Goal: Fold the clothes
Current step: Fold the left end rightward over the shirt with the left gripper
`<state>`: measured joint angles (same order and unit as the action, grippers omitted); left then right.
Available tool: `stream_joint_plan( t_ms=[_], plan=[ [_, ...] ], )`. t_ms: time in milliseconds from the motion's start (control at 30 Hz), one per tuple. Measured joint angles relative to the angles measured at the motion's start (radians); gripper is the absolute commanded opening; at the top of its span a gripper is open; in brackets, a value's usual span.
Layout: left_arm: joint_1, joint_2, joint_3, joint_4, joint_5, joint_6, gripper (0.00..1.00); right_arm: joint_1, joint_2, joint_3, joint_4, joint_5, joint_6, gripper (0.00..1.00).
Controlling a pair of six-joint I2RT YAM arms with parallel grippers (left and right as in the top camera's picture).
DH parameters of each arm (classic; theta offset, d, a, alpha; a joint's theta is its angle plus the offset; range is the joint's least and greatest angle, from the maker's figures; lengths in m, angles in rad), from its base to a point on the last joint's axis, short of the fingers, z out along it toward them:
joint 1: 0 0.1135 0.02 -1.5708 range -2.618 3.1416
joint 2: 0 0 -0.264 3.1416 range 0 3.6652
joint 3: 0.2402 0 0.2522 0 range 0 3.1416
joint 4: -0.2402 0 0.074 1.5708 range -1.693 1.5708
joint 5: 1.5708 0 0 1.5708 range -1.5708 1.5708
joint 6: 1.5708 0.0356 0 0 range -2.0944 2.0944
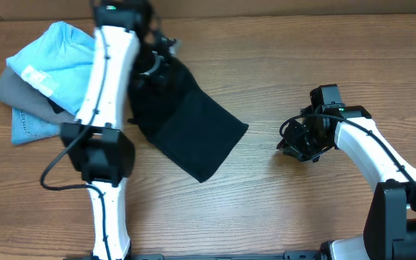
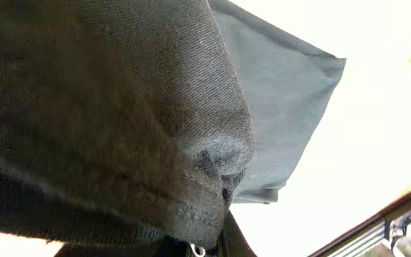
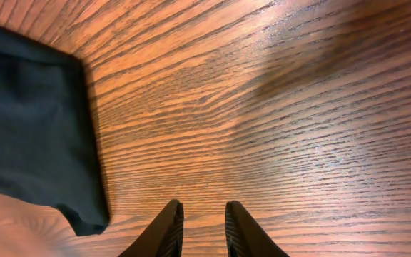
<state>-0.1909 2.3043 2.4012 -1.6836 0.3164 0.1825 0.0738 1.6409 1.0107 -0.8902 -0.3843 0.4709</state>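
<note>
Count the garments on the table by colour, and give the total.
black shirt: 1
light blue shirt: 1
grey garment: 1
denim piece: 1
Total: 4

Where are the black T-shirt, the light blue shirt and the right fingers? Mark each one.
black T-shirt (image 1: 193, 133): overhead view, middle of its flat panel.
light blue shirt (image 1: 60, 50): overhead view, on its upper fold.
right fingers (image 3: 166, 230): right wrist view, on the finger nearer the T-shirt.
</note>
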Motion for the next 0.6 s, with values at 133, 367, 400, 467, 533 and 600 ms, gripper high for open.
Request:
stream_joint_plan(
  t_ms=[133, 367, 400, 467, 533, 600],
  plan=[
    [-0.114, 0.002, -0.009, 0.0, -0.03, -0.016, 0.05, 0.0, 0.0, 0.0, 0.0, 0.0, 0.0, 0.24],
    [-0.281, 0.002, -0.075, 0.0, -0.091, -0.042, 0.06, 0.0, 0.0, 0.0, 0.0, 0.0, -0.001, 0.23],
    [-0.296, 0.002, -0.091, 0.0, -0.094, -0.046, 0.06, 0.0, 0.0, 0.0, 0.0, 0.0, 0.0, 0.24],
    [-0.32, 0.002, -0.13, 0.0, -0.098, -0.052, 0.07, 0.0, 0.0, 0.0, 0.0, 0.0, 0.0, 0.24],
    [-0.33, 0.002, -0.167, 0.003, -0.102, -0.055, 0.15, 0.0, 0.0, 0.0, 0.001, 0.0, 0.0, 0.24],
    [-0.333, 0.002, -0.21, 0.001, -0.105, -0.061, 0.22, 0.0, 0.0, 0.0, 0.003, 0.0, 0.0, 0.24]
  ],
)
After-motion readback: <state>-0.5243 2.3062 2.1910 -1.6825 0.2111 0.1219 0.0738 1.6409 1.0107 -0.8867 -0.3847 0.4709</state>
